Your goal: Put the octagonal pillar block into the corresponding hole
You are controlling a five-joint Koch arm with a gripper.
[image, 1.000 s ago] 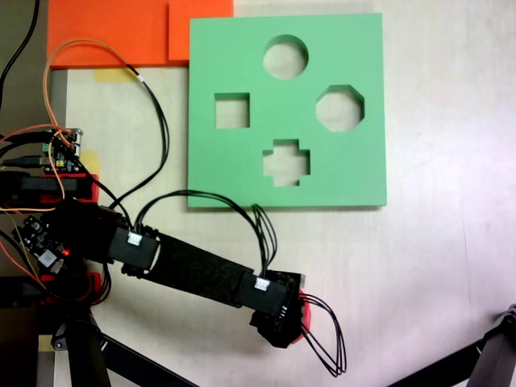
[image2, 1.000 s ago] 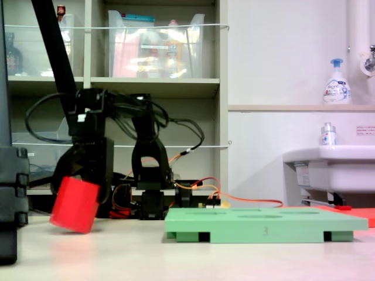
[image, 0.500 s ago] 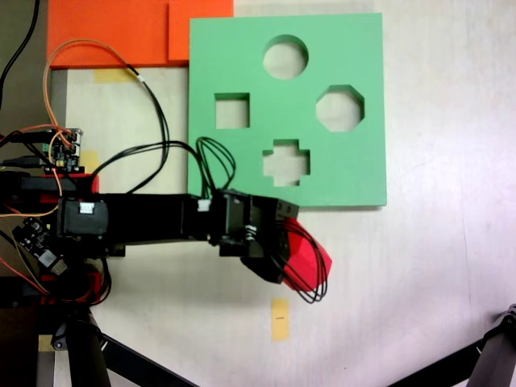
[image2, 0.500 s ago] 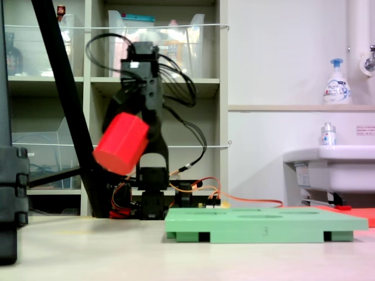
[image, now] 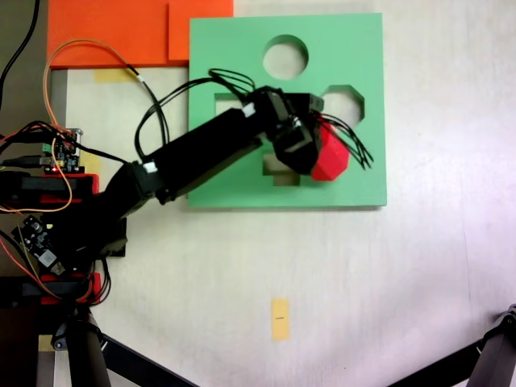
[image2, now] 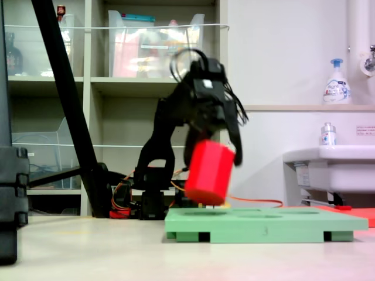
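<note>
since half a second ago the arm has swung from off the near edge of the green board [image: 242, 177] to above its middle, carrying the octagonal pillar block [image: 328, 155] with it. going left to right in the first exterior view, the arm crosses the square cutout [image: 222, 101], then the jaws [image: 310, 145] sit clenched on the red block over the cross-shaped cutout [image: 278, 171]. the corresponding hole [image: 348, 98] lies up and to the first exterior view's right of the block, mostly uncovered. in the second exterior view the block [image2: 209, 171] hangs just above the board, tilted, its long axis off vertical, so it likely needs straightening before lowering.
</note>
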